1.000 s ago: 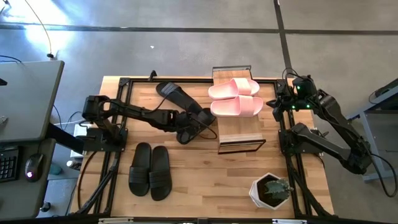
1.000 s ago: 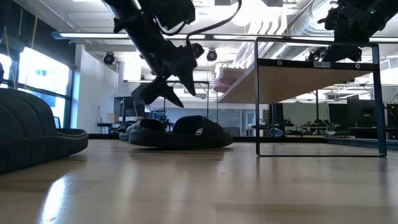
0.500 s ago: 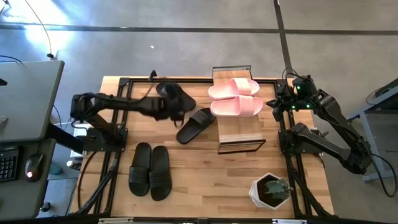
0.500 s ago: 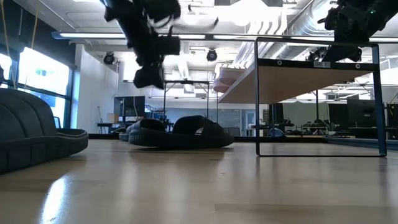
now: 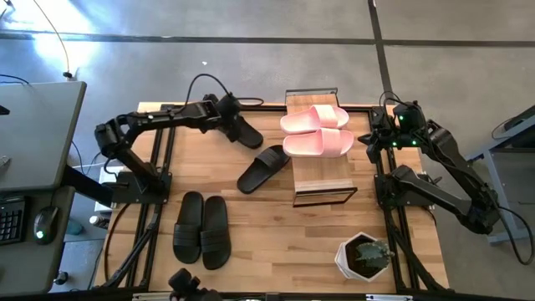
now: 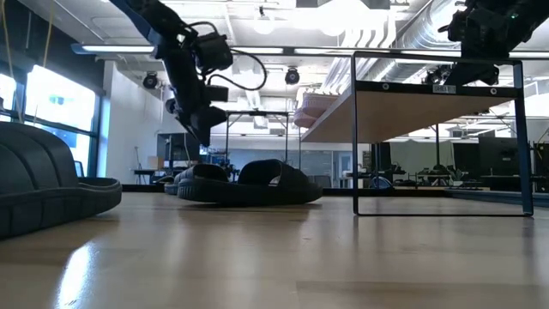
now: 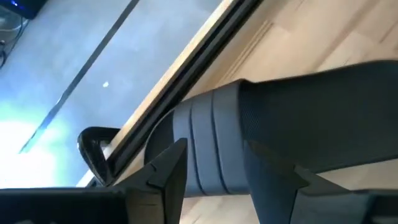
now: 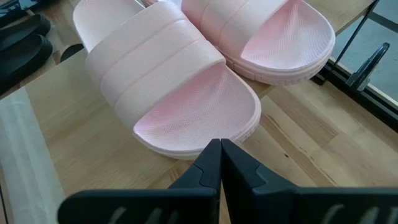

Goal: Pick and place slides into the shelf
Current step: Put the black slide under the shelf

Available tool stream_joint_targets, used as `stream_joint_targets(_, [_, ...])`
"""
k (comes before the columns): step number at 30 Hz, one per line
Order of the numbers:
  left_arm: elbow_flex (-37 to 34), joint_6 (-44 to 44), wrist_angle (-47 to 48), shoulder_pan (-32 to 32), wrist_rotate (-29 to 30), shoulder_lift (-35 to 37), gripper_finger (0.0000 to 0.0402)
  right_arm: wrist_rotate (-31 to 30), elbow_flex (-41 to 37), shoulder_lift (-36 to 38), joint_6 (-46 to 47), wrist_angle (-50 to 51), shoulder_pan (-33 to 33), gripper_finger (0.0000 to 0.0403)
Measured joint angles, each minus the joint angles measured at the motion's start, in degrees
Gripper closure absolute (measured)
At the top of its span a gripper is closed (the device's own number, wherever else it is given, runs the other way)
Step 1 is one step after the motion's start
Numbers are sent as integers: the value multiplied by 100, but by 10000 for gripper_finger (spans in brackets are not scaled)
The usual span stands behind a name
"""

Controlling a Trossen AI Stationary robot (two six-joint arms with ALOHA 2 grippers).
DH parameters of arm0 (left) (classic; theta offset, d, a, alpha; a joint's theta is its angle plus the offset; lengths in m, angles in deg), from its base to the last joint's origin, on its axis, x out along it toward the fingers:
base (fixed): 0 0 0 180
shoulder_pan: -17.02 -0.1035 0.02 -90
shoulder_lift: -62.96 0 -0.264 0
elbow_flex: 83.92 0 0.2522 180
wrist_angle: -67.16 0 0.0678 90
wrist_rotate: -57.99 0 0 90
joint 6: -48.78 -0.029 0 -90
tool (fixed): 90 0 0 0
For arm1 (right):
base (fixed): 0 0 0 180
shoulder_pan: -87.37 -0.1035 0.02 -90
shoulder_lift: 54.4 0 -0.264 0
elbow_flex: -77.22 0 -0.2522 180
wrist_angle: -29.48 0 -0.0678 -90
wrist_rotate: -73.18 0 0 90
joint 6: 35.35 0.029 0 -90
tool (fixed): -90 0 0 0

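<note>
Four black slides (image 5: 201,228), two pink slides (image 5: 316,130), one shelf (image 5: 322,178), one potted plant (image 5: 365,256).

Matte black ribbed slide (image 7: 261,143), pink slides (image 8: 180,93) with pebbled footbeds, pale wooden shelf (image 8: 298,168) plank

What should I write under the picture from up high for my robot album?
Left gripper reaches a black slide at the table's far edge; pink slides sit on the shelf.

The left gripper (image 5: 236,125) reaches along the tabletop's far edge with its fingers (image 7: 165,171) spread apart, while the right gripper (image 5: 369,138) waits at the far right edge with its fingertips (image 8: 214,165) pressed together.
</note>
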Motion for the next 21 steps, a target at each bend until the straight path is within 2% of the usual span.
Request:
stream_joint_targets(6, [-2, -133, -47, 31, -457, -252, 261, 0, 0, -2, 0, -2, 0, 402])
stream_joint_targets(17, [-2, -209, -191, 163, 816, -955, 261, 0, 0, -2, 2, -4, -1, 402])
stream_joint_targets(21, [-2, -332, -404, 161, 1048, -1142, 261, -2, 0, -2, 2, -4, -1, 402])
